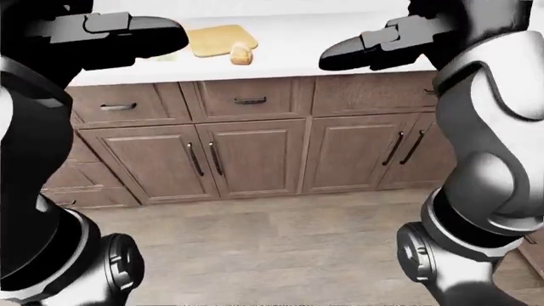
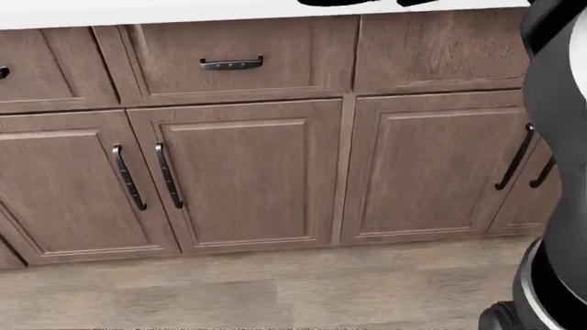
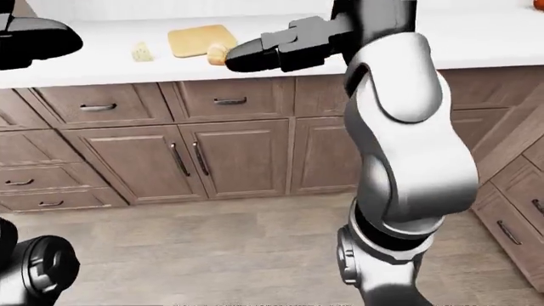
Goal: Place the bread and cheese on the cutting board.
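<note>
The tan cutting board (image 3: 197, 39) lies on the white counter (image 3: 476, 38). A pale cheese wedge (image 3: 141, 52) sits just left of it on the counter. The bread roll (image 1: 242, 53) rests at the board's lower right corner, and I cannot tell whether it is on the board or beside it. Both black hands are raised at counter height, short of these things and holding nothing. My left hand (image 1: 127, 32) is open at upper left. My right hand (image 3: 285, 43) is open, its thumb overlapping the bread in the right-eye view. The head view shows only cabinets and my right arm (image 2: 559, 103).
Brown cabinet doors and drawers (image 2: 243, 179) with dark handles run under the counter. Wood-look floor (image 1: 272, 248) lies between me and them. More cabinets (image 3: 518, 204) angle in at the right of the right-eye view. An orange object (image 3: 537, 4) shows at the counter's far right.
</note>
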### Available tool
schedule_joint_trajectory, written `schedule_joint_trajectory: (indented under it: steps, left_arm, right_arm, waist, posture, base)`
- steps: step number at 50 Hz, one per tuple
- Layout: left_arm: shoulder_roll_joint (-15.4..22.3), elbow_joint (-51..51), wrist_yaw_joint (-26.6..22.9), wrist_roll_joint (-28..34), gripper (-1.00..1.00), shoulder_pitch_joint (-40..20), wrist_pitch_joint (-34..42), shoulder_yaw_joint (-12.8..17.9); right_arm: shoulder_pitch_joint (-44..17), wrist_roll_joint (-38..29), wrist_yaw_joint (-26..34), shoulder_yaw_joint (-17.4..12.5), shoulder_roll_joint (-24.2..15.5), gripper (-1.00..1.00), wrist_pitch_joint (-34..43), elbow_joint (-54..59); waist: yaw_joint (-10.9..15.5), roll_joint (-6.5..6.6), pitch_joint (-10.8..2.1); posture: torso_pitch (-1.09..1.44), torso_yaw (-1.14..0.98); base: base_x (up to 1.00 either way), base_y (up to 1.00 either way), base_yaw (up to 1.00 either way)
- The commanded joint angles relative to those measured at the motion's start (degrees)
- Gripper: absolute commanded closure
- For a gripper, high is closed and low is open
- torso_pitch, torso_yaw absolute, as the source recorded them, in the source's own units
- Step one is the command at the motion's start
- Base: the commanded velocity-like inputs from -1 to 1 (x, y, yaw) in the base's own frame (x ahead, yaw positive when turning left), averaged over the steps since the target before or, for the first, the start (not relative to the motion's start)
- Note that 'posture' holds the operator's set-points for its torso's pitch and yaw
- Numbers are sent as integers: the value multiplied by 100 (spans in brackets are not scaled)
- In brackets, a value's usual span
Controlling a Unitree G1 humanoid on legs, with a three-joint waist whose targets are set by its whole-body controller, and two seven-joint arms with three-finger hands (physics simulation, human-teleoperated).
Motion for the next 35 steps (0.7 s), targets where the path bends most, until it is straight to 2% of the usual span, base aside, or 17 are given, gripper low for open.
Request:
schedule_joint_trajectory:
  steps: [1,4,5,7,13,19,20,23,26,28,29,30,31,32,33,34,35]
  left_arm:
    - [219,-66,311,-396,-100,-44,-180,21]
    - [613,-253,385,-528,-100,90,-372,-152]
    - [562,-211,463,-679,-100,78,-375,-103]
    - [682,-140,568,-860,-100,87,-394,-74]
    - [1058,-86,912,-1424,-100,111,-509,-23]
    - [1251,-105,1140,-1619,-100,148,-741,-138]
    - [1273,-91,1148,-1672,-100,148,-772,-130]
    - [1327,-77,1175,-1733,-100,217,-820,-166]
    - [1344,-86,1191,-1773,-100,228,-832,-193]
    - [1360,-83,1193,-1800,-100,243,-839,-185]
    - [1374,-81,1194,-1802,-100,247,-846,-185]
    - [1381,-80,1208,-1830,-100,236,-840,-177]
    - [1394,-81,1214,-1833,-100,238,-848,-182]
    - [1395,-78,1215,-1834,-100,244,-857,-188]
    - [1397,-78,1209,-1818,-100,265,-873,-201]
    - [1393,-77,1208,-1815,-100,274,-882,-201]
    - [1397,-76,1201,-1801,-100,279,-891,-210]
  right_arm:
    - [-253,-29,67,-25,-120,-100,151,41]
    - [-203,-85,129,-66,-137,-100,305,-38]
    - [-158,-103,137,-56,-135,-100,339,-14]
    - [11,-272,108,66,-134,-100,300,-17]
    - [101,-495,36,117,162,-100,150,2]
    - [272,-685,256,169,233,-100,-13,-37]
    - [286,-738,251,194,234,-100,-11,-48]
    - [306,-615,346,99,417,-100,1,-32]
    - [326,-661,366,174,360,-100,20,-62]
    - [329,-684,383,201,357,-100,29,-73]
    - [330,-700,388,211,358,-100,34,-75]
    - [332,-715,398,221,357,-100,36,-80]
    - [335,-715,410,207,370,-100,31,-83]
    - [339,-717,417,197,374,-100,26,-85]
    - [347,-724,422,192,375,-100,9,-76]
    - [348,-727,428,196,379,-100,10,-78]
    - [357,-734,431,201,383,-100,0,-77]
  waist:
    - [5,10,-92]
    - [-7,35,-90]
    - [-13,36,-88]
    - [-1,24,-85]
    - [-9,75,-101]
    - [-18,111,-114]
    - [-16,139,-250]
    - [-9,106,-232]
    - [-36,83,-196]
    - [-35,138,-210]
    - [-42,213,-194]
    - [-56,319,-174]
    - [-76,508,-193]
    - [-102,511,-205]
    - [-55,472,-159]
    - [-92,503,-124]
    - [-69,445,-132]
  posture:
    - [0,0]
    - [0,0]
    - [0,0]
    - [0,0]
    - [0,0]
    - [0,0]
    - [0,0]
    - [0,0]
    - [0,0]
    - [0,0]
    - [0,0]
    - [0,0]
    - [0,0]
    - [0,0]
    - [0,0]
    - [0,0]
    - [0,0]
  base:
    - [0,0,0]
    - [0,0,0]
    - [0,0,0]
    - [0,0,0]
    - [0,0,0]
    - [0,1,0]
    - [0,10,0]
    - [0,14,0]
    - [0,22,0]
    - [0,26,0]
    - [0,27,0]
    - [0,26,0]
    - [0,27,0]
    - [0,27,0]
    - [0,27,0]
    - [0,28,0]
    - [0,27,0]
